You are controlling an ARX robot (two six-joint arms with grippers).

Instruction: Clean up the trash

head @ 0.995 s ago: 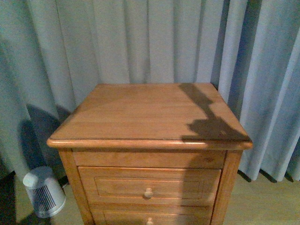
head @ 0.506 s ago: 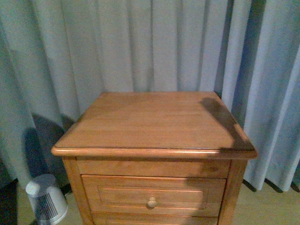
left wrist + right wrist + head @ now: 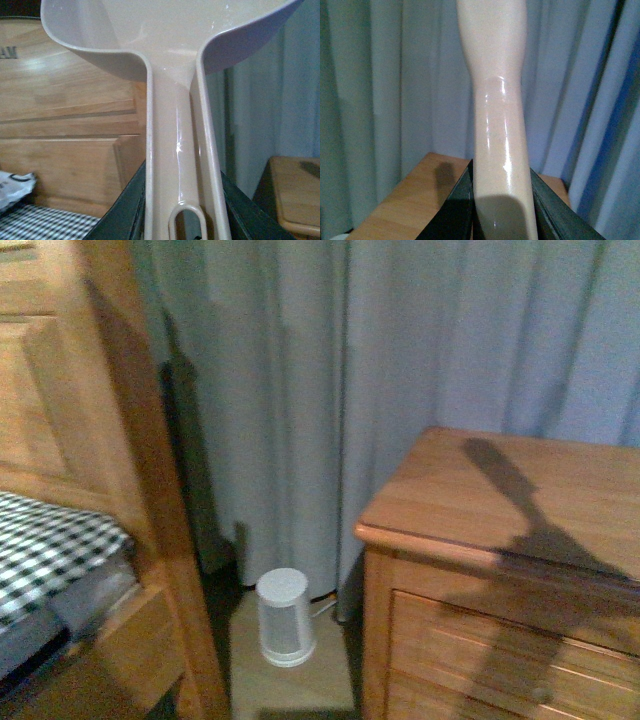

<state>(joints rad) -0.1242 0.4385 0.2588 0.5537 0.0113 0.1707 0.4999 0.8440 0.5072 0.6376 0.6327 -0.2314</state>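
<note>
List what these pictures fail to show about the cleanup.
1. Crumpled white tissue trash: in no view. The front view shows only a strip of floor by the white cylindrical appliance.
2. Pinkish-beige plastic dustpan: in the left wrist view the top edge cuts off its pan, so the front part is unseen.
3. Glossy beige handle: in the right wrist view the top edge cuts off its head, so the tool is unknown.

Left tool (image 3: 182, 170) clamps dustpan (image 3: 165, 30), right tool (image 3: 501, 170) seemingly handle (image 3: 495, 60).

Glossy beige plastic dustpan (image 3: 172, 65) and handle (image 3: 497, 130), smooth varnished wooden nightstand (image 3: 500, 495), matt cloth curtain (image 3: 400, 340).
</note>
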